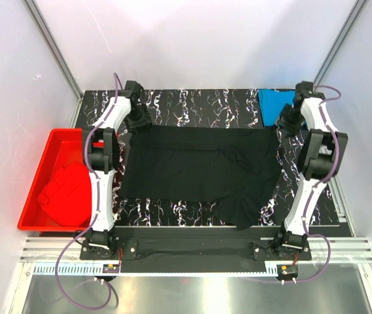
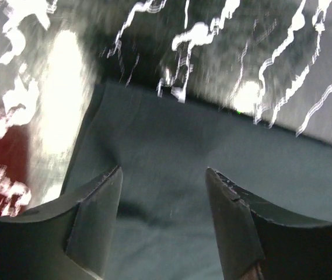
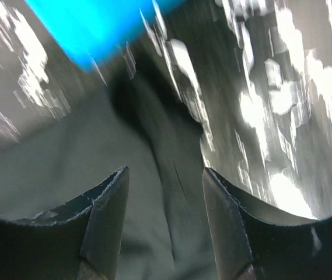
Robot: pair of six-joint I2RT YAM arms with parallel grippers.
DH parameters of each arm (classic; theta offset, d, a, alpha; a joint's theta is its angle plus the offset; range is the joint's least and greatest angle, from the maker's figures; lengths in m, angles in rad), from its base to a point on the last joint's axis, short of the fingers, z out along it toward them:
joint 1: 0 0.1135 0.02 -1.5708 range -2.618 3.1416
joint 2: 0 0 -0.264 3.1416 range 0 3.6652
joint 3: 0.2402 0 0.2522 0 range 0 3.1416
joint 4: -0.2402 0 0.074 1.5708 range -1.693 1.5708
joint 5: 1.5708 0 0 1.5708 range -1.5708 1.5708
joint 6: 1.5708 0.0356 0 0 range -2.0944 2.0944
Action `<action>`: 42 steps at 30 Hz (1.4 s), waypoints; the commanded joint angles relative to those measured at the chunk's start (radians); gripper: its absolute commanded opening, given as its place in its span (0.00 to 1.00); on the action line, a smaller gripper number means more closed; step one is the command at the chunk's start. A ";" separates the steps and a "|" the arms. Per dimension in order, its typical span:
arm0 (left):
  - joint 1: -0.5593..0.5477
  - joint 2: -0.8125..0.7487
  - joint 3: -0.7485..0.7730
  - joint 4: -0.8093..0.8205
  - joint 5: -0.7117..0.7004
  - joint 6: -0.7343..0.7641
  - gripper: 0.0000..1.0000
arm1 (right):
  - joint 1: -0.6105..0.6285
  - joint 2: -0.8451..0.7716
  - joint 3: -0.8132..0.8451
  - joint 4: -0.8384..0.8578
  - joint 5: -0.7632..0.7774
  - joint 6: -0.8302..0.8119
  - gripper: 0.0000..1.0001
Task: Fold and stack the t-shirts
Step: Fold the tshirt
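Note:
A black t-shirt (image 1: 199, 170) lies spread flat across the middle of the table, with one part hanging toward the front edge. A bright blue t-shirt (image 1: 274, 104) lies folded at the back right. The red t-shirt (image 1: 68, 193) sits crumpled in the tub on the left. My left gripper (image 1: 136, 118) hovers over the black shirt's far left corner, its jaws apart over the dark fabric (image 2: 212, 151) and holding nothing. My right gripper (image 1: 289, 121) is at the far right corner, open above the cloth (image 3: 66, 169), with the blue shirt (image 3: 90, 23) just beyond it.
A rigid red plastic tub (image 1: 38, 170) stands on the table's left side. The black marbled tabletop (image 1: 192, 101) shows behind the shirt. Metal frame posts and white walls close in the back and both sides.

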 commanded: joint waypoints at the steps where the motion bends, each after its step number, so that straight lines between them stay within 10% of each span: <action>1: -0.009 -0.198 0.014 -0.057 0.001 -0.017 0.66 | 0.013 -0.235 -0.157 -0.096 -0.015 0.013 0.60; 7: -0.090 -0.402 -0.268 0.029 0.050 -0.010 0.60 | 0.024 -0.556 -0.680 0.133 -0.313 0.142 0.41; 13: -0.228 -0.450 -0.397 0.036 0.070 0.007 0.56 | 0.045 -0.556 -0.872 0.252 -0.416 0.156 0.48; 23: -0.267 -0.520 -0.440 0.019 0.042 0.024 0.57 | 0.045 -0.467 -0.881 0.318 -0.359 0.119 0.52; 35: -0.265 -0.540 -0.451 0.015 0.007 0.032 0.56 | 0.045 -0.468 -0.797 0.193 -0.190 0.082 0.07; 40: -0.267 -0.545 -0.457 0.014 -0.013 0.046 0.57 | 0.045 -0.515 -0.754 0.114 -0.026 0.044 0.07; 42: -0.265 -0.543 -0.463 0.015 -0.013 0.047 0.57 | 0.045 -0.476 -0.734 0.111 -0.040 0.030 0.24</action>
